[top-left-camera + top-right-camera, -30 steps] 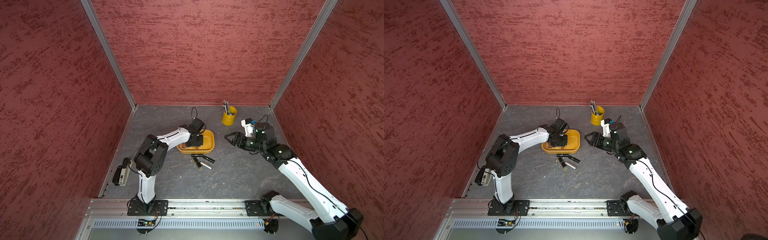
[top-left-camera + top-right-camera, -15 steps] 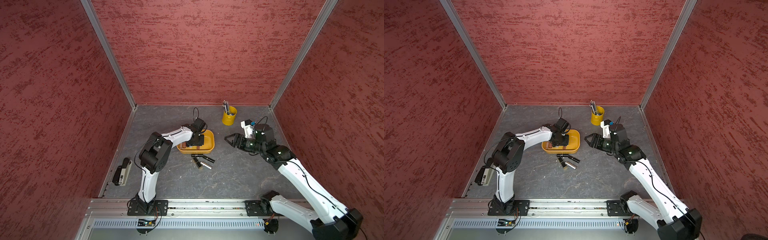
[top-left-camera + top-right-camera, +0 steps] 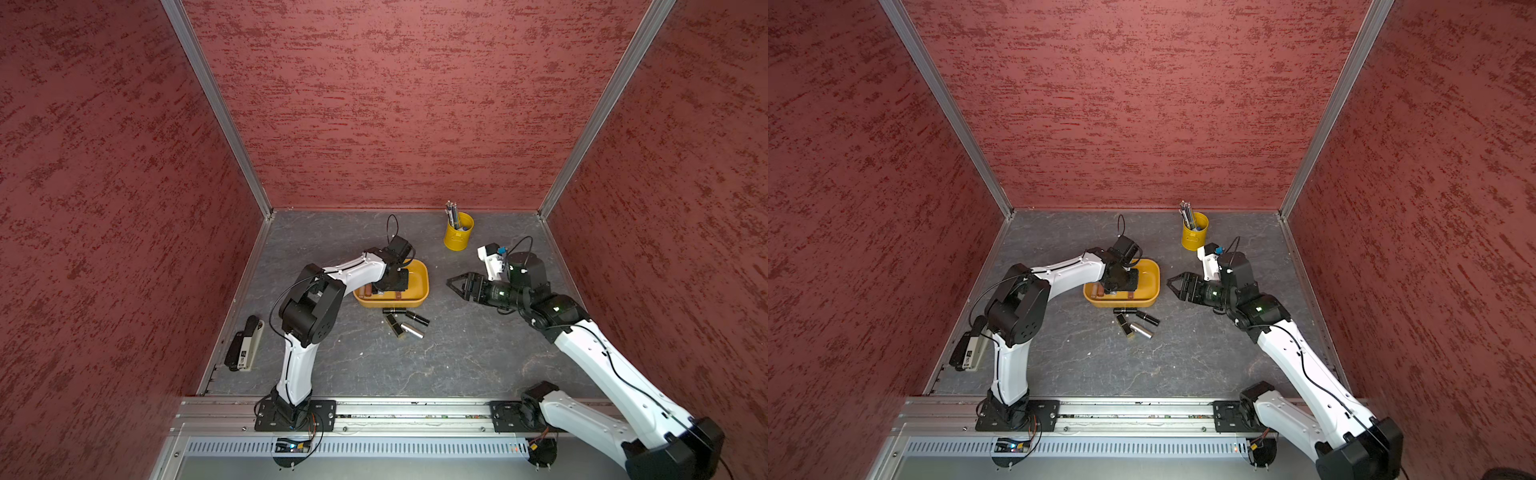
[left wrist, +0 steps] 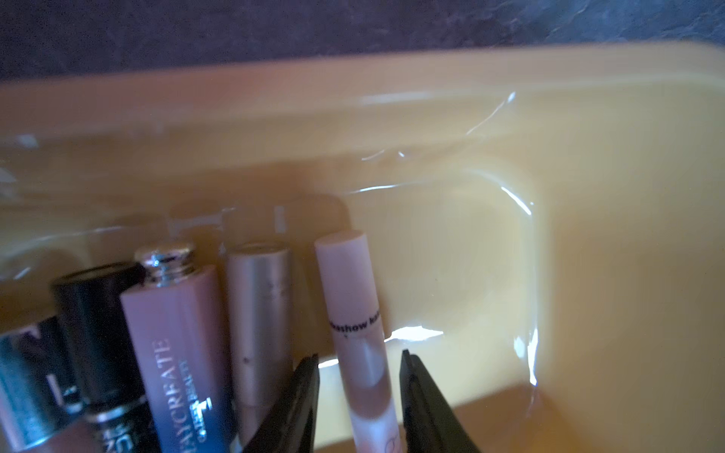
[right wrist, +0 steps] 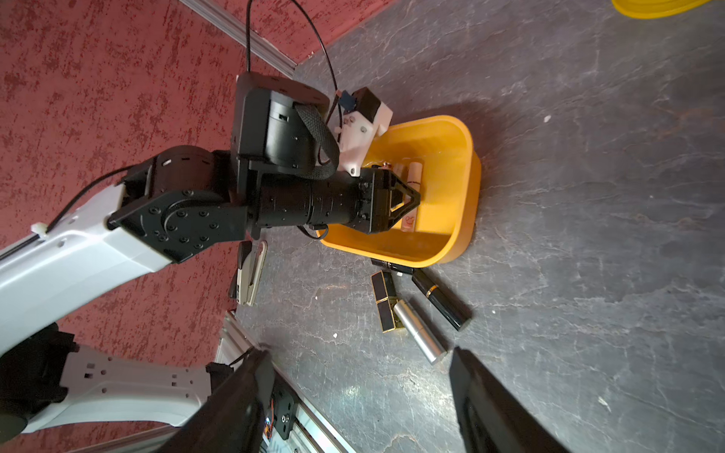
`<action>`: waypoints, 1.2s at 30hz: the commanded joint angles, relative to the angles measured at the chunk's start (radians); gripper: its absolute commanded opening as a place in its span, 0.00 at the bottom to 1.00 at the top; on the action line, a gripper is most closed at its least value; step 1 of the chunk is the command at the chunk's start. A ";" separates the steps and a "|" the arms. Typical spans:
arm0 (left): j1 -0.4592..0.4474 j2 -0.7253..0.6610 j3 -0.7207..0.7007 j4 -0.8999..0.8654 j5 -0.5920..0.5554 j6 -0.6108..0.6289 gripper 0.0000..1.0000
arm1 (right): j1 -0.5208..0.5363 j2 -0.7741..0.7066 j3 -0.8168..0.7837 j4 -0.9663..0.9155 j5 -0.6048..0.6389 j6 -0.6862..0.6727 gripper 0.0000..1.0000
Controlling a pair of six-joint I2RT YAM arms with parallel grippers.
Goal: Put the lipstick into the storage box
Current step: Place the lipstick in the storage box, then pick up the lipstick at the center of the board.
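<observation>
Lying on the box (image 4: pixel 588 235) floor beside other tubes (image 4: pixel 259 313), your lipstick (image 4: pixel 349 282) sits untouched between the slightly parted jaws of the left gripper (image 4: pixel 359 355); the left arm (image 3: pixel 353 266) reaches down into the box; right gripper (image 3: pixel 454 286) spread, empty.

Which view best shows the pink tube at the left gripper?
Left wrist: the pink tube is close up, lying in the storage box between the parted jaws of the left gripper. Right wrist shows it small, partly behind that gripper. In both top views the gripper covers nearly all of it.
</observation>
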 commanded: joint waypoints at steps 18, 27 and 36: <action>-0.014 -0.600 -0.324 0.169 0.110 -0.048 0.46 | 0.144 0.190 0.051 0.002 -0.067 -0.191 0.80; 0.046 -0.885 -0.564 0.202 0.200 -0.117 0.55 | 0.232 0.268 0.101 -0.041 0.012 -0.223 0.79; 0.058 -1.078 -0.769 0.255 0.270 -0.200 0.59 | 0.346 0.381 0.135 -0.140 0.149 -0.266 0.77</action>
